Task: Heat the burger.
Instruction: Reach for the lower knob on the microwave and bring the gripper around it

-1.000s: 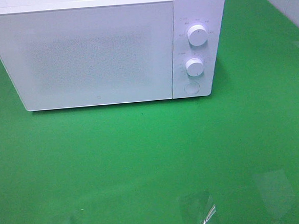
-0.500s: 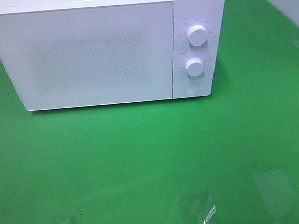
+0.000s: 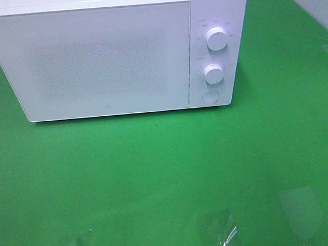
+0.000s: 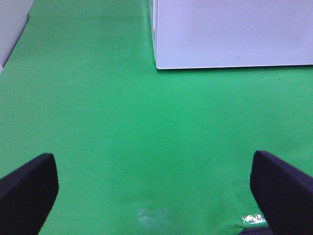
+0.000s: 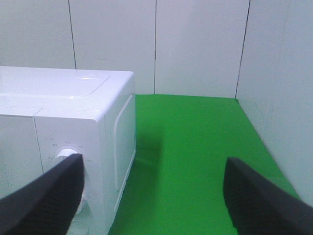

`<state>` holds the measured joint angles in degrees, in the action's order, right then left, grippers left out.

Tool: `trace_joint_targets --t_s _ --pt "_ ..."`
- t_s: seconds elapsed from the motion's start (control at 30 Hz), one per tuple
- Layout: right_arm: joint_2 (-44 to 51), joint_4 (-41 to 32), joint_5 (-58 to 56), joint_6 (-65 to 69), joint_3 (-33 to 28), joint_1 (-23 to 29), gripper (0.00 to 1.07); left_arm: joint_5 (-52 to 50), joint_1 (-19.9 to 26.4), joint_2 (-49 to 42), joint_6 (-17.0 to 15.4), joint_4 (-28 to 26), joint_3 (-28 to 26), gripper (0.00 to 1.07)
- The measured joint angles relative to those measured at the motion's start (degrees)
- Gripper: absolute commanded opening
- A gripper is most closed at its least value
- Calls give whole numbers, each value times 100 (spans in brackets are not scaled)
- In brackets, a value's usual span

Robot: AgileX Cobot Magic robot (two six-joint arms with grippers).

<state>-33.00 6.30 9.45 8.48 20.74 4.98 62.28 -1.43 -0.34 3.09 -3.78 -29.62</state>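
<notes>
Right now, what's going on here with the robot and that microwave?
Nothing is being handled. The white microwave sits on the green table with its door shut. The left gripper and right gripper are both open and empty, away from it. No burger shows in any view.

microwave (image 3: 103, 59): white, door shut | knobs (image 3: 217, 39): two | green table (image 3: 157, 180)

Bright, even light washes out the white microwave (image 3: 103, 59), casts a thin shadow under it and glares on the green mat (image 3: 156, 174); the right gripper (image 5: 152, 196) looks blurred up close.
</notes>
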Motion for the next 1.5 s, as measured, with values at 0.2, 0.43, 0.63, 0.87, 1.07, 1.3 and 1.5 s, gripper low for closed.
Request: trace_joint_targets --t_s 0.2,0.43,0.63,0.87,1.07,1.3,1.5 --pt "-1117 -57 922 -264 -11 0 76 0 0 0 0 0 0 101" --pt "-1971 -367 1748 -756 -103 0 76 0 0 0 0 0 0 101" --pt "-2876 -1238 3077 -1352 -424 0 76 0 0 0 0 0 0 101" --pt "-3461 -2636 3896 -2200 -539 951 76 0 0 0 0 0 0 101" --pt "-3930 -3587 4566 -2813 -539 1822 76 0 0 0 0 0 0 101" --pt "-4807 -4395 5512 -2871 -527 3083 76 0 0 0 0 0 0 101" --pt "-5300 -5088 5752 -2871 -401 3570 76 0 0 0 0 0 0 101"
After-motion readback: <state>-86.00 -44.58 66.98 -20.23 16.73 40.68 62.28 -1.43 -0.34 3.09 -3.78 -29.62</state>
